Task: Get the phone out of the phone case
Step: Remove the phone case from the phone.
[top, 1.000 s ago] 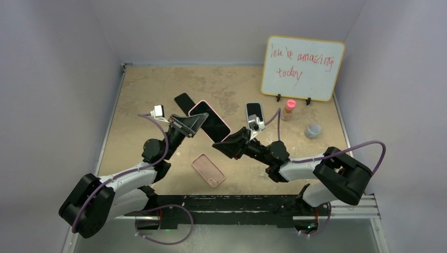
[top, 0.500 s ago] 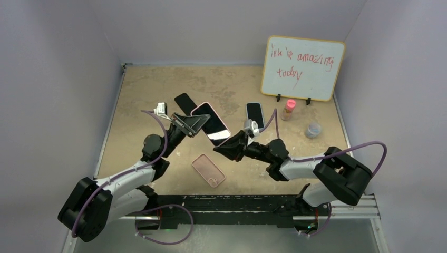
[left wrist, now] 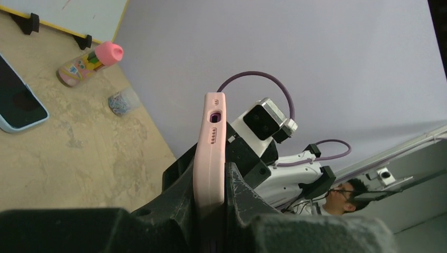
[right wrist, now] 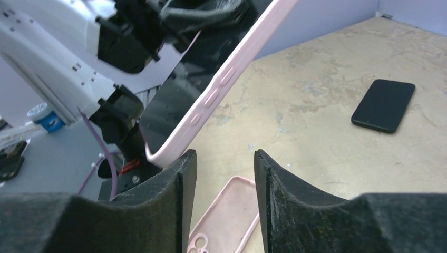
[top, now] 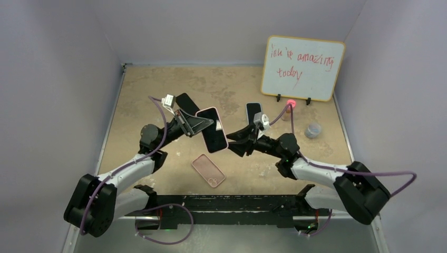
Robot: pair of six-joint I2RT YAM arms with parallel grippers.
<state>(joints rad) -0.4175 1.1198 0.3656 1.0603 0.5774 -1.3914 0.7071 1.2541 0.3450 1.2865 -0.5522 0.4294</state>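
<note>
My left gripper point(top: 194, 125) is shut on a phone in a pink case point(top: 213, 129) and holds it tilted above the table. In the left wrist view the pink case's edge point(left wrist: 210, 153) is clamped between the jaws. My right gripper point(top: 238, 142) is open and empty, just right of the phone's lower end. In the right wrist view the cased phone point(right wrist: 211, 95) hangs above and left of my gripper point(right wrist: 225, 163), its bottom corner beside the left finger point(right wrist: 179, 179).
An empty pink case point(top: 209, 169) lies on the table below the phone. A bare black phone point(top: 184, 101) lies behind the left gripper, another phone point(top: 254, 111) behind the right. A whiteboard point(top: 301, 67), a pink-capped bottle point(top: 289, 108) and a small jar point(top: 312, 130) stand back right.
The left gripper has turned the cased phone more upright and moved it slightly right. The right gripper has let go of the phone's lower end, opened and drawn back right.
</note>
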